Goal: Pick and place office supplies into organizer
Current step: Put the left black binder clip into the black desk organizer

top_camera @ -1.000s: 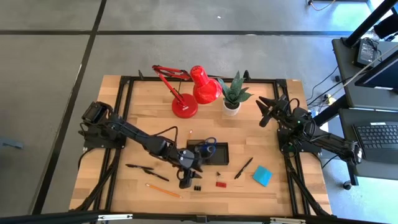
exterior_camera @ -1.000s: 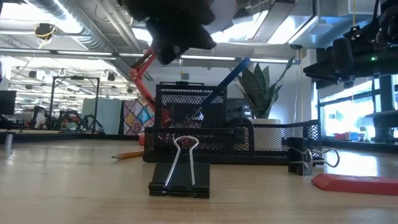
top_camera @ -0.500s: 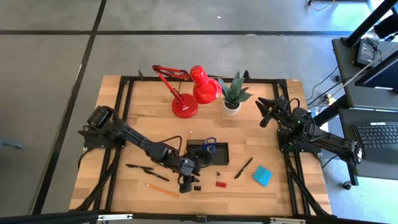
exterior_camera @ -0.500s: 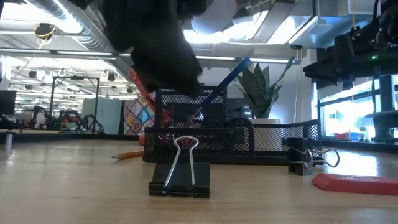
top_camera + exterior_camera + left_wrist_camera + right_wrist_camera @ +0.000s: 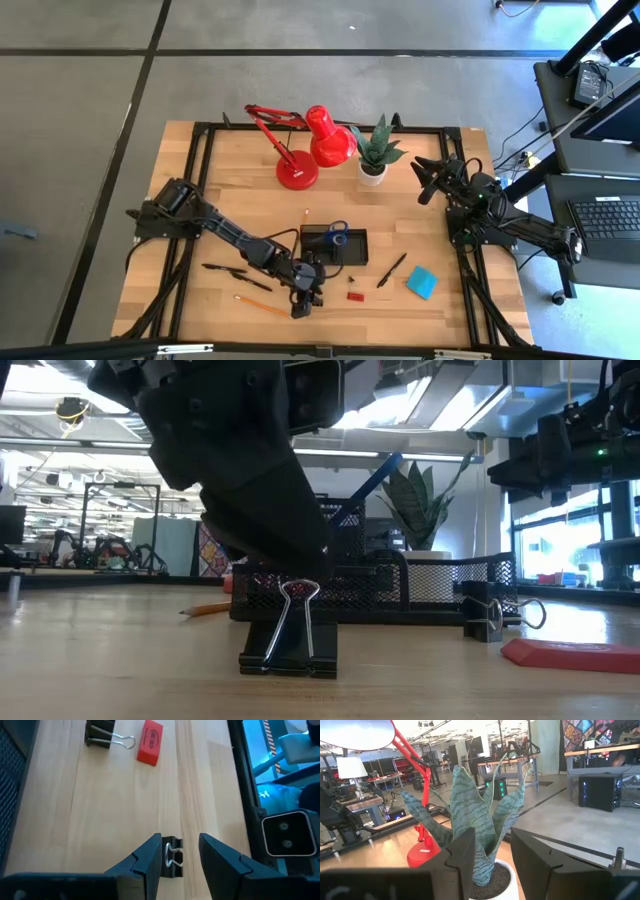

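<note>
Two binder clips (image 5: pixel 172 861) (one between parted left tool (image 5: pixel 180 854) fingers), one red eraser (image 5: pixel 150 735).

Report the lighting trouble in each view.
Low view: ceiling lights backlight the left end effector into a black mass above the binder clip. High view: even light, faint shadows. Right wrist view: plant well lit beyond the waiting right end effector.

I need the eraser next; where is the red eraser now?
In the high view, the red eraser lies on the table's front part, below the organizer, just under one binder clip.
</note>
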`<state>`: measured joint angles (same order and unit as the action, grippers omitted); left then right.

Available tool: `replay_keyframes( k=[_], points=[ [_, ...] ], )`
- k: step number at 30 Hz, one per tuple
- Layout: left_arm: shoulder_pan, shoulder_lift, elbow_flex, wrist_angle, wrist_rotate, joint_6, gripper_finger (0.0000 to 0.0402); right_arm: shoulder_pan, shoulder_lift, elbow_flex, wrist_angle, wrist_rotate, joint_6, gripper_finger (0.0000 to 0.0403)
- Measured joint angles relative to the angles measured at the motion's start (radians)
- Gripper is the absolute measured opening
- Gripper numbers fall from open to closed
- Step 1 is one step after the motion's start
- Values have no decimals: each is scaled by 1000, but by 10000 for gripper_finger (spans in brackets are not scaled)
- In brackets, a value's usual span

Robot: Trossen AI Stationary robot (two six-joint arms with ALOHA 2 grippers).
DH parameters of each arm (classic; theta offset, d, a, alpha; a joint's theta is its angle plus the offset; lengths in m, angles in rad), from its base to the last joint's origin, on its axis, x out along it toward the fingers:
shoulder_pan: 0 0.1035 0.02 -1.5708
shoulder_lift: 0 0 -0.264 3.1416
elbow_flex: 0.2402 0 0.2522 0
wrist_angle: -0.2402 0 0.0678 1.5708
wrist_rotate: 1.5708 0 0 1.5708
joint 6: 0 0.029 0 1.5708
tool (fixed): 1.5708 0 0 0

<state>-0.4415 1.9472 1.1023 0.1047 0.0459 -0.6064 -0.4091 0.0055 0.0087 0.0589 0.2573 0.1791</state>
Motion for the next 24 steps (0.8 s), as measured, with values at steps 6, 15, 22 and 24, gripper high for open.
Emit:
replay_keyframes(
  k=[6, 15, 22, 24],
  points=[
    [-2, 0, 0, -8, -29, 6, 125, 0, 0, 0, 0, 0, 0, 128],
    [-2, 0, 0, -40, -28, 1, 125, 0, 0, 0, 0, 0, -1, 128],
    [-2, 0, 0, -35, -28, -1, 125, 0, 0, 0, 0, 0, -3, 128],
    [-2, 0, 0, -33, -28, -1, 125, 0, 0, 0, 0, 0, -3, 128]
  ],
)
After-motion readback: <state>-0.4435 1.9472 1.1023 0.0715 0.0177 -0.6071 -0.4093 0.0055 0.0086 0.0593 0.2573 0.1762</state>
